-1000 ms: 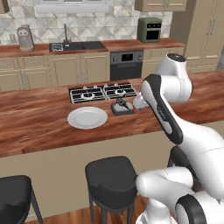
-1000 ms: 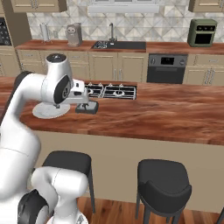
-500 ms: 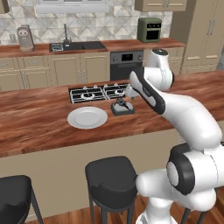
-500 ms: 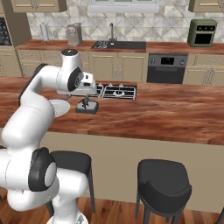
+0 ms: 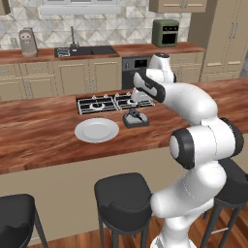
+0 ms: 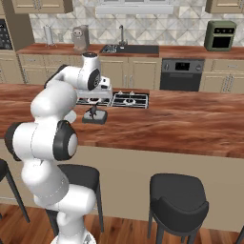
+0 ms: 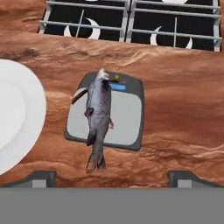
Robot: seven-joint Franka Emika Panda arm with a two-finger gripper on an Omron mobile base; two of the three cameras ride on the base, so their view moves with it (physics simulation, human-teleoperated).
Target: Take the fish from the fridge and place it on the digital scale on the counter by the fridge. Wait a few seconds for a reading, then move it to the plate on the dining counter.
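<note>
A rendered kitchen with beige cupboards, a tiled back wall and a long reddish-brown wood surface (image 5: 43, 140) running across the front, black stools (image 5: 123, 193) along its near edge.

The fish (image 7: 99, 117) lies on the digital scale (image 7: 127, 118), its head toward the scale's blue readout and its tail hanging past the near edge onto the wood. The scale sits just in front of the black gas cooktop (image 5: 111, 102), and the plate (image 5: 97, 130) rests bare beside it on the same surface, close but not touching.

The gripper (image 7: 111, 177) hovers above the scale, released: its two dark fingertips (image 7: 41, 177) stand wide apart on either side of the fish's tail end and touch nothing.

As a judgement of progress, the fetch from the fridge and the setting on the scale are done. What is left is the short wait for a reading, then regrasping the fish and carrying it the small way across to the plate.

Against the frames of a second ago, the arm has swung up and round, its elbow now bent at the counter's near edge and the hand lifted off the scale. The fish, the scale and the plate sit where they did.
</note>
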